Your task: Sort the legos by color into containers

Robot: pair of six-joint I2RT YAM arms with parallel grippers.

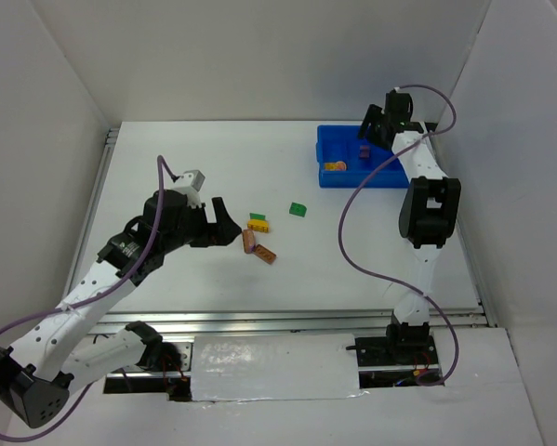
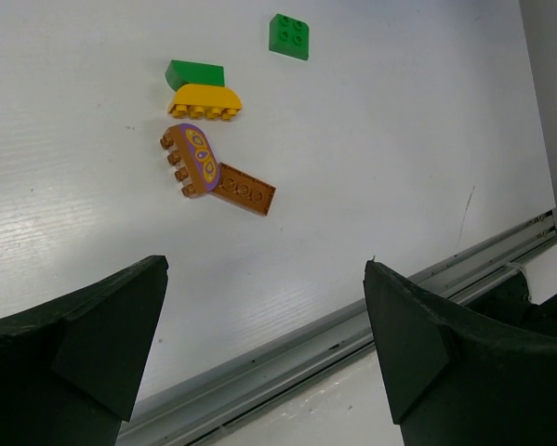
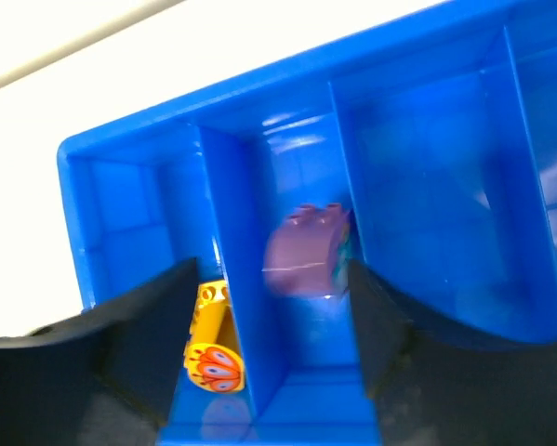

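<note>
Left wrist view first: the left hand [image 2: 265, 268] hangs over the white counter [image 2: 399, 139] with its two dark fingers [image 2: 83, 344] spread wide and nothing between them. Five legos lie ahead of it, well apart from the fingertips. Nearest are two brown ones touching each other, a flat plate [image 2: 244, 189] and a studded brick with a purple and yellow print [image 2: 192, 160]. Just beyond sit one yellow brick [image 2: 205, 100] and one green sloped brick [image 2: 195, 74], side by side. One green square [image 2: 288, 35] lies farthest, off on its own.

Over at the blue tray [image 3: 417, 186], the right hand [image 3: 271, 269] has its fingers apart. One purple brick [image 3: 304, 249], blurred, shows between them in the second compartment from the end. It sits clear of both fingers. One yellow piece with an orange print [image 3: 213, 348] lies in the end compartment, beside one finger.
</note>
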